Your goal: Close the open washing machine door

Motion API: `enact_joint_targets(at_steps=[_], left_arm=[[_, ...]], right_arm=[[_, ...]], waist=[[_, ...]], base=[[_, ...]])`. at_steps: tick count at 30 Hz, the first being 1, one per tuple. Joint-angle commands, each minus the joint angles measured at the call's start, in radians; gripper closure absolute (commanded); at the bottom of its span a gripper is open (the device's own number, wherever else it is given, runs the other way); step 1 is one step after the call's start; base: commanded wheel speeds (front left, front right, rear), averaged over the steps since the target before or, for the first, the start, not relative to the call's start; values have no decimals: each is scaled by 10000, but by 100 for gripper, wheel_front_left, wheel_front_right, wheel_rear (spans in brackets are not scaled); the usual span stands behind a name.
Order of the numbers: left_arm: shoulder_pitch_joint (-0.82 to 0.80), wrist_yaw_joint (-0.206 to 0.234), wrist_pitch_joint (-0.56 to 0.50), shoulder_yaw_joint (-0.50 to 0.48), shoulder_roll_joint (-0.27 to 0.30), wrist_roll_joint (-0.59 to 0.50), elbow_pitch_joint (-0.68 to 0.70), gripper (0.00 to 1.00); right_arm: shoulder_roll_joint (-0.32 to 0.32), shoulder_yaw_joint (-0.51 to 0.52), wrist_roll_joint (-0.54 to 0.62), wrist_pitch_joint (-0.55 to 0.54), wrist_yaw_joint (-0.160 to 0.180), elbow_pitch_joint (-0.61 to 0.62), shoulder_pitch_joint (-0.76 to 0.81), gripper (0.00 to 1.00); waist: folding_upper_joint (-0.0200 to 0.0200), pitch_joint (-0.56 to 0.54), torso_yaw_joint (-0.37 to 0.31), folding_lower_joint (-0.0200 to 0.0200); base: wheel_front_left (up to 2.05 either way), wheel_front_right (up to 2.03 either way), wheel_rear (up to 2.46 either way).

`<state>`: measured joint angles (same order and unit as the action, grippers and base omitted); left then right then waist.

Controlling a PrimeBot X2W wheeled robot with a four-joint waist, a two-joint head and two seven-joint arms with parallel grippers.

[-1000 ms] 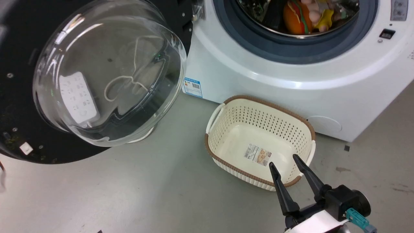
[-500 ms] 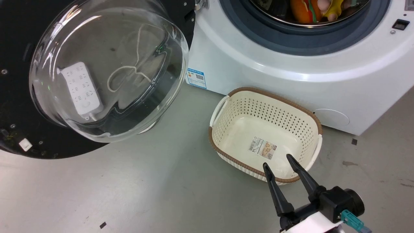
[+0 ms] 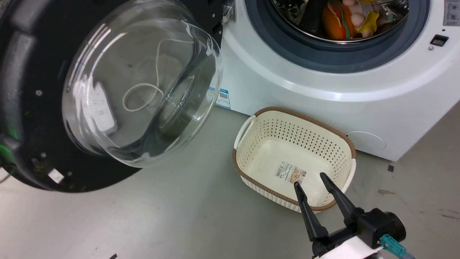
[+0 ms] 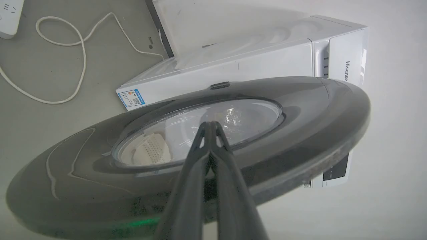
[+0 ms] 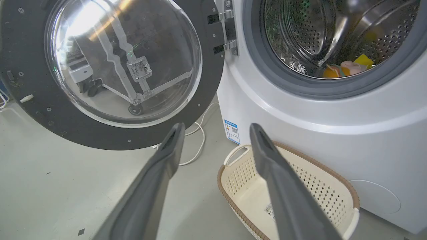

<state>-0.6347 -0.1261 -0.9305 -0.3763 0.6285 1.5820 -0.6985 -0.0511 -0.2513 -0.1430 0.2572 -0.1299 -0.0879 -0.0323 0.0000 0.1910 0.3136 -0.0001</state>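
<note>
- Head view: the washing machine door hangs wide open at the left, its glass bowl bulging toward me and its hinge at the upper right of the ring. To the right is the washing machine, with toys in the drum and a cream basket on the floor just in front. My right gripper hovers above the basket's near rim, fingers apart and holding nothing.
- Left wrist view: my left gripper has its fingers pinched together with nothing between them. The tips lie over the door's outer window, probably pressing on it, though I cannot confirm contact. A power strip and a white cable lie on the floor beyond.
- Right wrist view: the door's inner face and the open drum are side by side, well apart from my spread fingers.
- Handling, as I judge it: the door is rigid and fairly heavy, swings on one hinge, and is too glossy and slippery to pinch. I'd push flat on the black ring, far from the hinge, rather than load the glass. The latch likely needs a firm final press.
</note>
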Motion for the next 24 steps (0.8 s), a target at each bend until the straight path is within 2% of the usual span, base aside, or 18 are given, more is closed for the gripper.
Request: enact_joint_targets(at_steps=[1,5,11,12,13,15,16,17,18,19,20,24], left_arm=[[281,-45,-273,137,-209,-4,174,100],[820,-45,-827,215,-490,196,751,100],[1596,-45,-908,209,-1124,320,1758,100],[1986,-45,-850,233,-1495,346,2245,100],[1986,-45,-850,233,-1495,346,2245,100],[2604,-45,-840,377,-2069,344,2975,100],[2604,-45,-840,377,-2069,344,2975,100],[2995,-45,-769,481,-2503,347,3428,100],[2995,-45,-769,481,-2503,347,3428,100],[3372,-45,-611,596,-3003,336,3910,100],[3372,-45,-611,596,-3003,336,3910,100],[4043,105,-171,753,-4140,479,4928,100]], right_arm=[[9,36,-94,45,-8,30,69,0],[9,142,-207,45,-8,41,166,0],[9,460,-332,45,-8,49,351,0],[9,644,-376,45,-8,60,432,0],[9,644,-376,45,-8,60,432,0],[9,977,-438,45,-8,98,553,0],[9,977,-438,45,-8,98,553,0],[9,1153,-445,45,-8,107,631,0],[9,1153,-445,45,-8,107,631,0],[9,1322,-402,45,-8,114,703,0],[9,1322,-402,45,-8,114,703,0],[9,1653,-357,45,-8,171,782,0]], waist=[[0,-36,-27,1],[0,-220,-110,1],[0,-566,-237,1],[0,-737,-315,1],[0,-737,-315,1],[0,-962,-443,1],[0,-962,-443,1],[0,-1091,-549,1],[0,-1091,-549,1],[0,-1209,-695,1],[0,-1209,-695,1],[0,-1282,-1096,1]], base=[[0,0,0],[0,0,0],[0,0,0],[0,0,0],[0,0,0],[0,0,0],[0,0,0],[0,0,0],[0,0,0],[0,0,0],[0,0,0],[0,0,0]])
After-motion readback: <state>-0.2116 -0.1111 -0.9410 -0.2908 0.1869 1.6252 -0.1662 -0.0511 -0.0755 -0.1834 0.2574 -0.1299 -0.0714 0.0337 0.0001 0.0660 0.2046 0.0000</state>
